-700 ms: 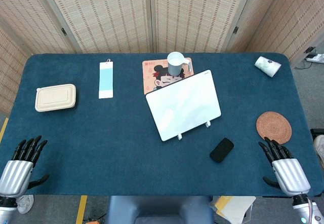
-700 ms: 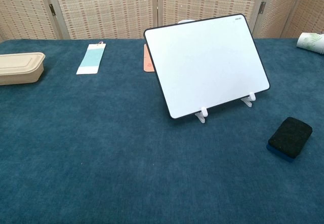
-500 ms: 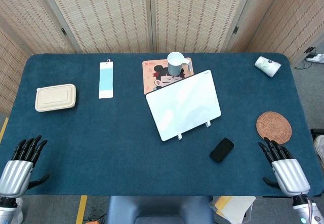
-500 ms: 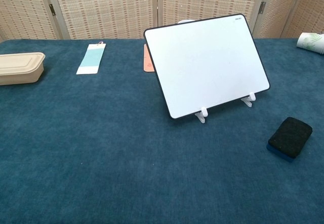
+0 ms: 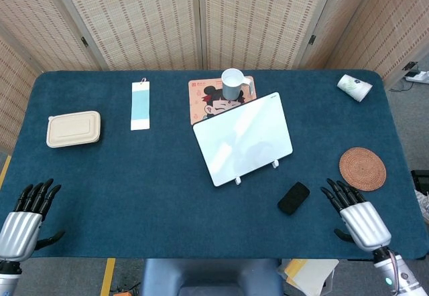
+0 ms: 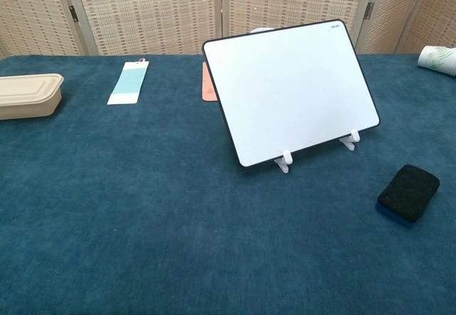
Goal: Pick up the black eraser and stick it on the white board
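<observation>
Woven screens back a blue-clothed table where the white board leans tilted on its small stand near the centre, a mug on a picture mat just behind it. The black eraser lies flat on the cloth in front of the board's right corner, apart from it, with the right hand near its right side, fingers spread and holding nothing. At the near left corner the left hand also rests released, well apart from a lidded box, a blue-and-white card, a woven coaster and a tipped paper cup.
</observation>
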